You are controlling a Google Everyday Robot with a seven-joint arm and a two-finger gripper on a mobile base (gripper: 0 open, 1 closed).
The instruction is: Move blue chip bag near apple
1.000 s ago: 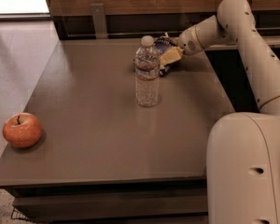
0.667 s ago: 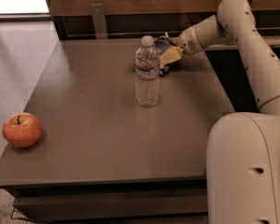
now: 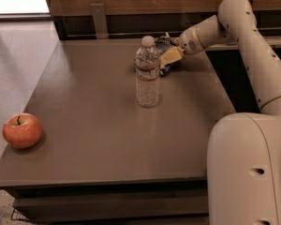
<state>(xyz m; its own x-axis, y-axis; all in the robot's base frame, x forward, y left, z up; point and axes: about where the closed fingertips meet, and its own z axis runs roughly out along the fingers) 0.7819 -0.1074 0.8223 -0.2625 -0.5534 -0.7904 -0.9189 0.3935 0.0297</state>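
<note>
The blue chip bag lies at the far side of the table, right behind the water bottle, which hides much of it. My gripper reaches in from the right and sits on the bag, low over the table. The apple, red-orange with a dark stem, rests at the table's near left edge, far from the bag and the gripper.
A clear water bottle with a white cap stands upright mid-table, between the bag and the apple. The brown table has a wooden wall behind it. My arm and white base fill the right side.
</note>
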